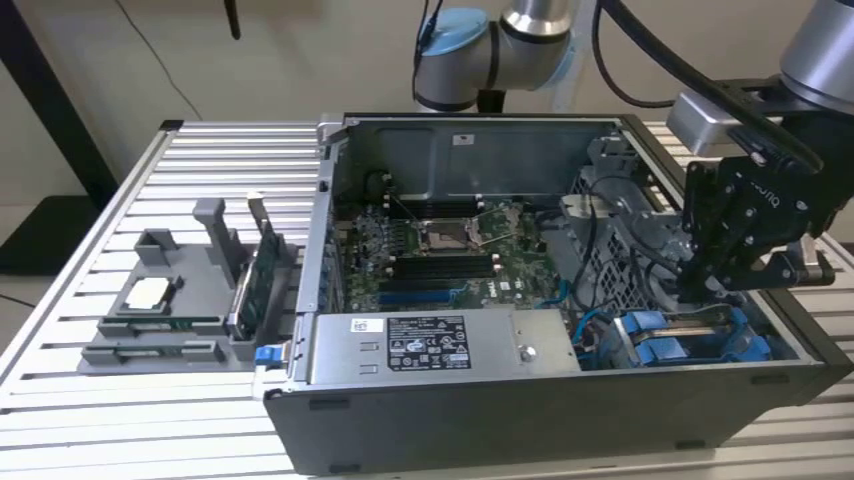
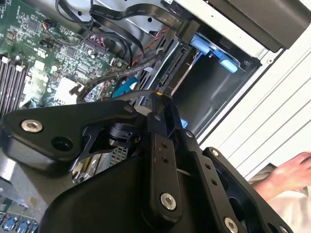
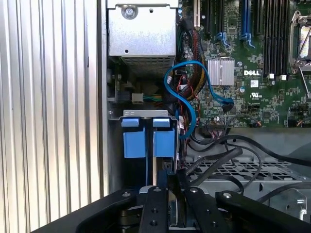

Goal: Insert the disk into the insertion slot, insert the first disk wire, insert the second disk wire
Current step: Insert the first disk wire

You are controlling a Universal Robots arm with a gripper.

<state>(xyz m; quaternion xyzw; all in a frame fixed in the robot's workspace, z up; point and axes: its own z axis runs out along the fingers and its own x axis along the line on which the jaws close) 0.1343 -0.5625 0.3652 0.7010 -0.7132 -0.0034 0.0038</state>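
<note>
Gripper (image 1: pixel 707 288) positioned inside drive cage (image 1: pixel 623 258), just above disk (image 1: pixel 681 335) seated in insertion slot (image 3: pixel 133 171); disk body largely hidden behind blue carrier (image 3: pixel 134 144); gripper nearly closed, grasp obscured

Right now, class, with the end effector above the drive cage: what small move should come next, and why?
Probably a short, slow descent. The end effector hovers above the blue-framed disk, which already looks seated in the insertion slot, while the blue wire loops beside it without visibly reaching the disk. Closing that gap seems the sensible step toward the wiring.
</note>
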